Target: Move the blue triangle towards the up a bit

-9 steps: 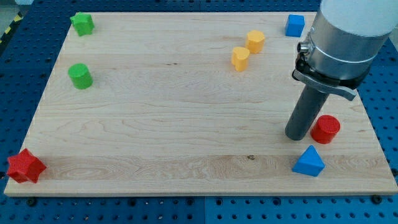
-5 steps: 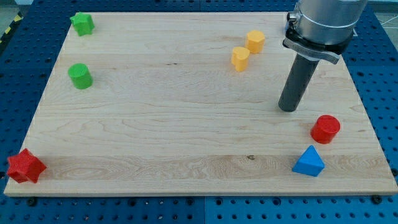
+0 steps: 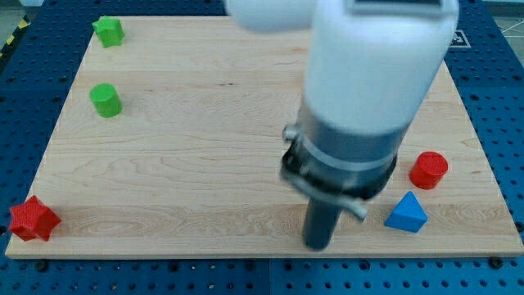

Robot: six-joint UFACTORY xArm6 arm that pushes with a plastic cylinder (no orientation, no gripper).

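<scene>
— What is the worktop (image 3: 180, 164) made of?

— Pale wood, smooth and matt, with fine grain running across the view and a small dark knot or two. Under it lies a blue perforated base (image 3: 24, 123), which looks like painted metal or plastic; I cannot tell which.

— And the blocks?

— The blue triangle (image 3: 407, 214), the red cylinder (image 3: 429, 170), the red star (image 3: 33, 219) and the green cylinder (image 3: 106, 100) look like matt plastic with fine ribbing.

— The arm?

— A glossy white shell (image 3: 377, 57) over a grey collar (image 3: 348, 156), blurred; the dark rod down to my tip (image 3: 317, 245) looks smooth and dull.
</scene>
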